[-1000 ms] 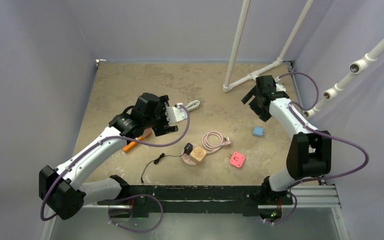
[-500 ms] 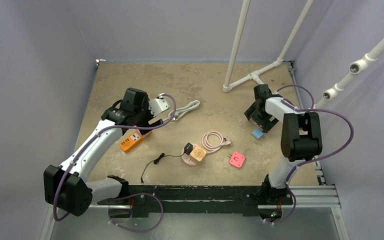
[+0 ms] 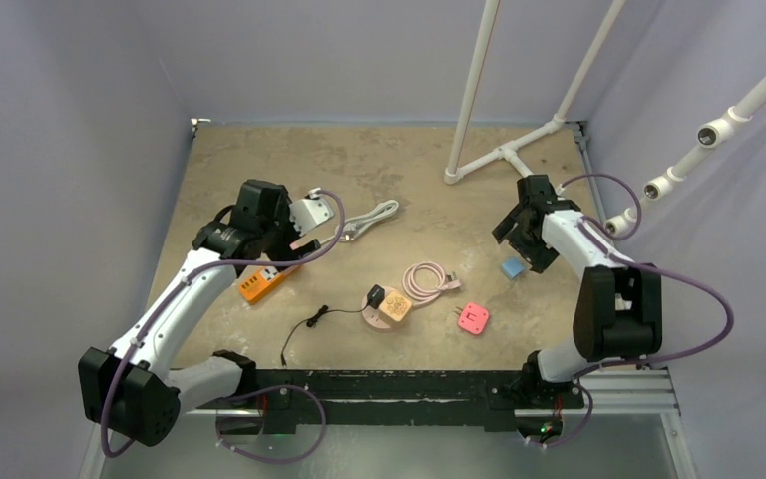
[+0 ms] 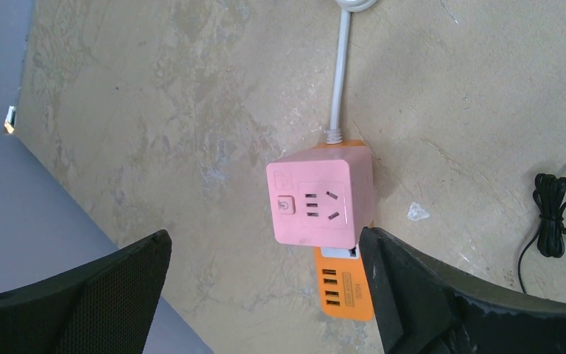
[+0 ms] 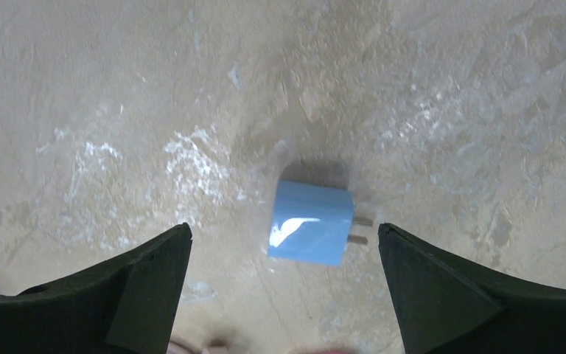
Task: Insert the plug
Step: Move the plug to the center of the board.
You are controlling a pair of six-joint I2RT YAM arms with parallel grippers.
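An orange power strip with a pink socket cube on top (image 4: 317,203) lies on the table, its white cord running away from it. In the top view the strip (image 3: 262,282) is at the left. My left gripper (image 4: 265,243) is open above it, the cube near the right finger; it also shows in the top view (image 3: 294,244). A blue plug (image 5: 312,223) with two prongs pointing right lies flat between the open fingers of my right gripper (image 5: 285,232). In the top view the plug (image 3: 512,267) sits just below the right gripper (image 3: 524,244).
A pink adapter (image 3: 473,318), a coiled pink cable (image 3: 425,279), a wooden puck with a black plug (image 3: 389,306) and a thin black cable (image 3: 304,329) lie mid-table. A white cable (image 3: 369,215) lies behind. A white pipe frame (image 3: 504,155) stands at back right.
My left arm has swung back left and now hangs over the orange strip. My right gripper has come down from the back to hover over the blue plug.
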